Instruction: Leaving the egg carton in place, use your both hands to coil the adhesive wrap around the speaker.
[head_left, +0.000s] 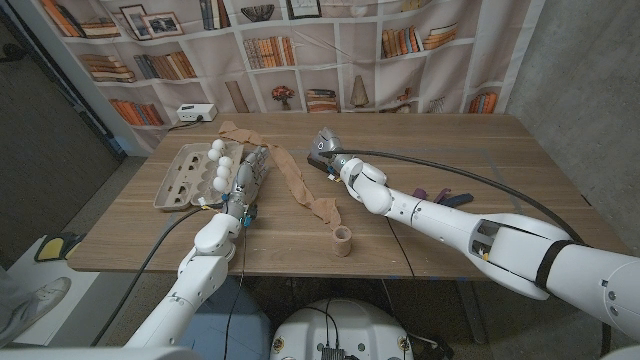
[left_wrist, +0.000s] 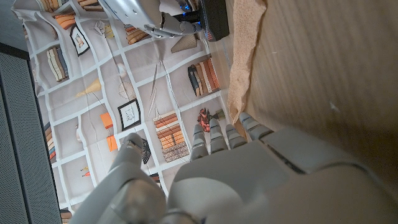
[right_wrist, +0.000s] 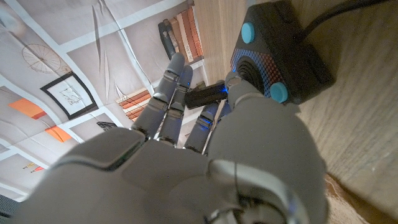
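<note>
The black speaker (head_left: 319, 160) (right_wrist: 283, 53), with blue buttons, sits mid-table with its cable running off to the right. My right hand (head_left: 330, 147) (right_wrist: 186, 130) reaches over it with fingers stretched out, one finger touching its patterned face, holding a small black object. The tan adhesive wrap (head_left: 300, 190) (left_wrist: 245, 56) lies unrolled from the table's back left to its roll (head_left: 343, 241) near the front edge. My left hand (head_left: 250, 176) (left_wrist: 249, 168) lies along the wrap beside the egg carton (head_left: 178, 178), fingers straight, tips at the wrap's edge. The speaker (left_wrist: 214, 18) also appears beyond the left hand.
Several white eggs (head_left: 222, 165) sit in the carton's right side. A white box (head_left: 196, 113) stands at the back left corner. A purple object (head_left: 440, 197) lies right of my right forearm. A bookshelf-print curtain hangs behind the table.
</note>
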